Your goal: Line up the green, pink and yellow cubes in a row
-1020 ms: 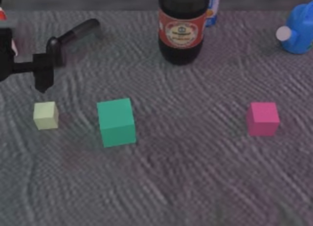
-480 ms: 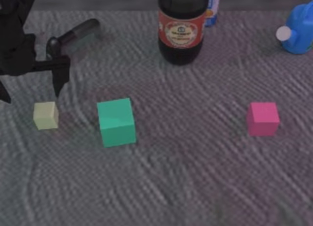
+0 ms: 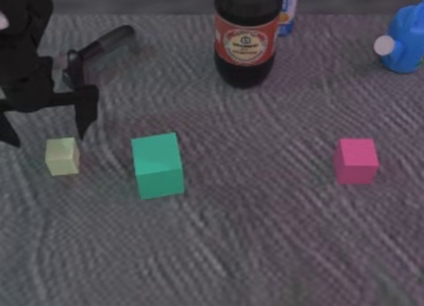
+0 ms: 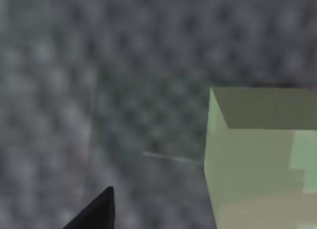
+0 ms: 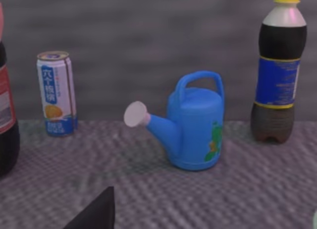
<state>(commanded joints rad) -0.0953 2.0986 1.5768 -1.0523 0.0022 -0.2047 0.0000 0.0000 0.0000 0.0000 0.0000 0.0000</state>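
- While poised at the upper left of the top view, left claw (image 3: 45,124) spread open just above the yellow cube (image 3: 62,155), one finger to each side, not touching.
- Yellow cube at left of the grey desk (image 3: 265,240); green cube (image 3: 157,165) near it, toward the centre; pink cube (image 3: 356,160) well apart at right.
- Along the upper edge: dark sauce bottle (image 3: 246,34), blue watering can (image 3: 404,38).
- Right claw's state: cannot tell; drinks can (image 5: 56,92) and cola bottle (image 5: 276,70) before its camera.
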